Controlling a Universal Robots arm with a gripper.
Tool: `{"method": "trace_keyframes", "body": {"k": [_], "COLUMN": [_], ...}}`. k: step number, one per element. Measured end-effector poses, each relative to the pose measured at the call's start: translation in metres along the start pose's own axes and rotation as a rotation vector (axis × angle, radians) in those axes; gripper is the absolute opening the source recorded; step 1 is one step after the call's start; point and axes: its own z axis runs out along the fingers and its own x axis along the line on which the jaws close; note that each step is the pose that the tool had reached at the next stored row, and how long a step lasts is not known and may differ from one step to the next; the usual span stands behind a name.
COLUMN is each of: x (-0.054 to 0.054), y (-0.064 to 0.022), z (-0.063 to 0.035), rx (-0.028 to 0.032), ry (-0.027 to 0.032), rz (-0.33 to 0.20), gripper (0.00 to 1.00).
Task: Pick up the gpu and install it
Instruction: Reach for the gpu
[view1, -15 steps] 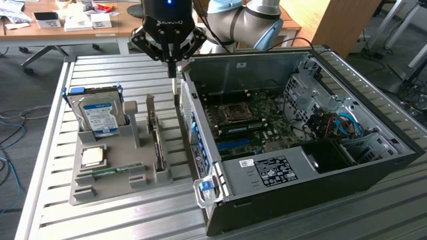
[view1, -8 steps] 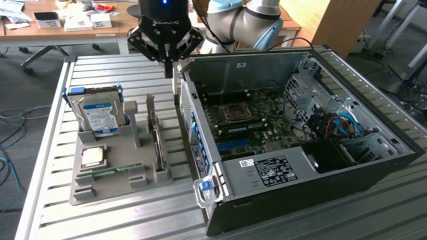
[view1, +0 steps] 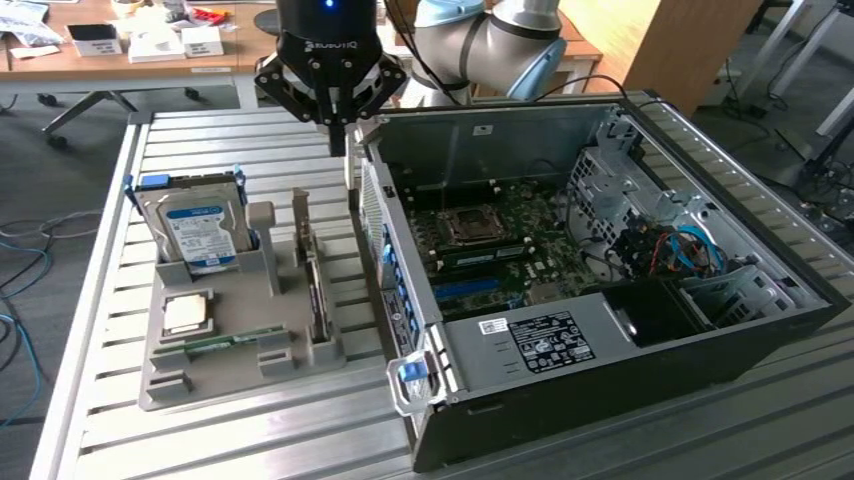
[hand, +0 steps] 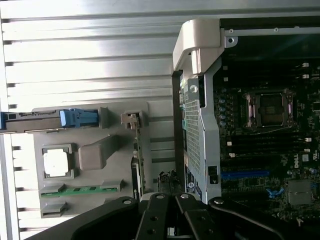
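Observation:
The gpu (view1: 312, 275) stands on edge in a slot of the grey holder tray (view1: 267, 385), with its silver bracket at the far end. From the wrist it is a thin green edge (hand: 140, 160) beside the tray's post. My gripper (view1: 334, 135) hangs shut with nothing in it, above the far end of the gpu and the gap between the tray and the computer case (view1: 641, 330). Its black linkage (hand: 169, 205) frames that gap in the wrist view. The open case shows its motherboard (view1: 494, 240) with a blue slot (hand: 245, 175).
In the tray are a silver hard drive (view1: 198, 232) in a blue bracket, a square processor (view1: 186, 313) and a narrow green memory stick (view1: 234, 340). The case's rear wall (hand: 197, 125) stands close beside the gpu. A slatted metal table (view1: 200, 440) carries everything.

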Motion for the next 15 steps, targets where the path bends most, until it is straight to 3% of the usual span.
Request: {"method": "trace_keyframes", "body": {"k": [15], "x": [0.0028], "y": [-0.0002], "z": [-0.0001], "rx": [0.0000], "ry": [0.0000], "rz": [0.000], "gripper": [0.11]}}
